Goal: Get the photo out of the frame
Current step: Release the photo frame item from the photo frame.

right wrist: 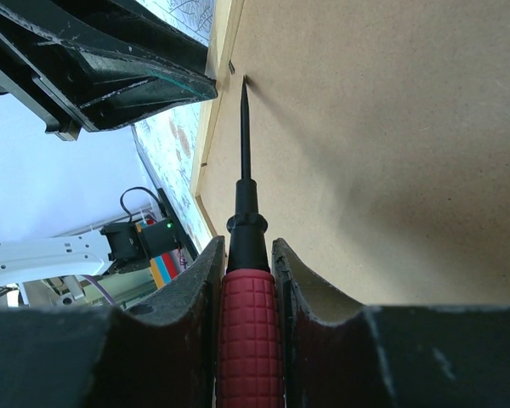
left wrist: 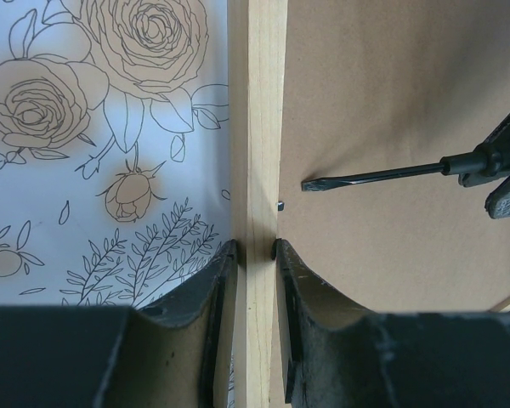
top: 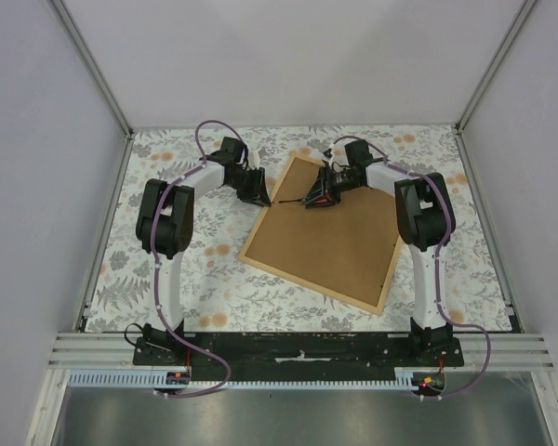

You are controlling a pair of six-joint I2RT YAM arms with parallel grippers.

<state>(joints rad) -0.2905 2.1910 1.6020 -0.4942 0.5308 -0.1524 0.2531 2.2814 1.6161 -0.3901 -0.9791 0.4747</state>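
Though face-down, frame (left wrist: pixel 257 127) in left hand (left wrist: pixel 255 250)

frame (top: pixel 327 240): light-tan wood rim, plain brown back | desk (top: pixel 205 269): white, grey-and-orange flower print | screwdriver (right wrist: pixel 246 289): red ribbed handle, black shaft

Lab robot cell: white walls (top: pixel 37 167), aluminium rails (top: pixel 84 349)

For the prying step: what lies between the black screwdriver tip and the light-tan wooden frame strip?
Bare brown backing board, with a small metal tab beside the frame strip, seen in the left wrist view.
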